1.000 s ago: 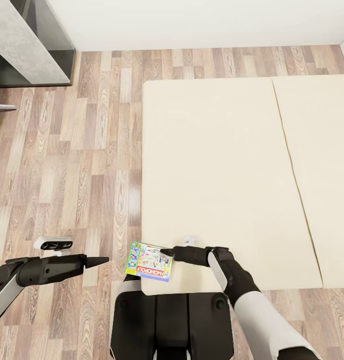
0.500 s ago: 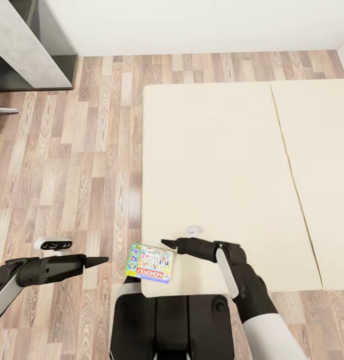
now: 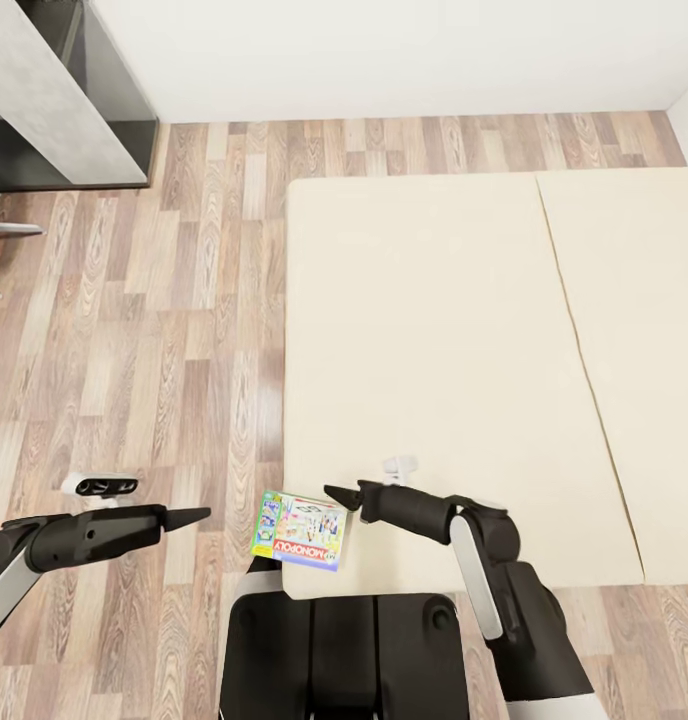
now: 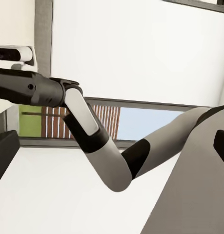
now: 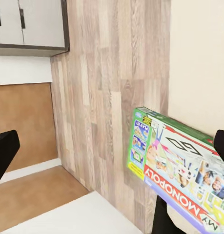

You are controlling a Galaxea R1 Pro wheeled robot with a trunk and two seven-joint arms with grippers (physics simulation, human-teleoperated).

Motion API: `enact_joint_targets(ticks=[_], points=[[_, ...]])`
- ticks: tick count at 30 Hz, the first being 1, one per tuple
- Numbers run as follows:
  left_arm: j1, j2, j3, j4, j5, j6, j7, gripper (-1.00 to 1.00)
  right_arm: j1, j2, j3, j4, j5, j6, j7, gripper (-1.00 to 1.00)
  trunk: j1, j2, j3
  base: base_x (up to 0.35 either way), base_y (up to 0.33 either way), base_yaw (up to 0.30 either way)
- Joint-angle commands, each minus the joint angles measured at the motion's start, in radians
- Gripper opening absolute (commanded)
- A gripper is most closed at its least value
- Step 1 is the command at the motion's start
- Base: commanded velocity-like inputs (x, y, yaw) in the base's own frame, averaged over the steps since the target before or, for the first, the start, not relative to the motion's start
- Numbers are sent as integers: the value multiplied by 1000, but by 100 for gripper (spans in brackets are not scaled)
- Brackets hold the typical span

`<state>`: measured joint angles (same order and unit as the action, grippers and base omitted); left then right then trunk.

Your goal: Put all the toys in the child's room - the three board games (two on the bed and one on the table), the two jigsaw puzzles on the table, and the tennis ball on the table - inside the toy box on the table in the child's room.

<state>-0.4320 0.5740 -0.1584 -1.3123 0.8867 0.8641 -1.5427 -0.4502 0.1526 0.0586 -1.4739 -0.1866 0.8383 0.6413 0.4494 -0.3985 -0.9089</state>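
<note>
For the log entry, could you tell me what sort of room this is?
Probably a bedroom: a large cream two-part bed fills the wood-plank floor, and a Monopoly board game lies at its near corner.

Monopoly box (image 3: 302, 529): near-left corner overhangs bed (image 3: 434, 330) edge, robot trunk (image 3: 344, 650) behind/below it. In right wrist view box (image 5: 182, 170) cut by frame edge, small print unreadable. Bed's right part runs out of head view. Table (image 3: 54, 90) only partly in, far left corner. Left gripper (image 3: 189, 517): fingers wide apart, open. Right gripper (image 3: 336, 493) tips too small to tell.
</note>
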Motion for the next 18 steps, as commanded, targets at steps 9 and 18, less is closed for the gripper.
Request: enact_joint_targets(ticks=[9, 18], points=[[-1, 1, 0, 3, 5, 10, -2, 100, 7, 1, -2, -6, -2, -1, 42, 100, 1, -2, -1, 0, 0, 0], [-1, 2, 2, 32, 3, 7, -1, 100, 24, 1, -3, -14, -2, -3, 44, 100, 1, -2, 3, 0, 0, 0]])
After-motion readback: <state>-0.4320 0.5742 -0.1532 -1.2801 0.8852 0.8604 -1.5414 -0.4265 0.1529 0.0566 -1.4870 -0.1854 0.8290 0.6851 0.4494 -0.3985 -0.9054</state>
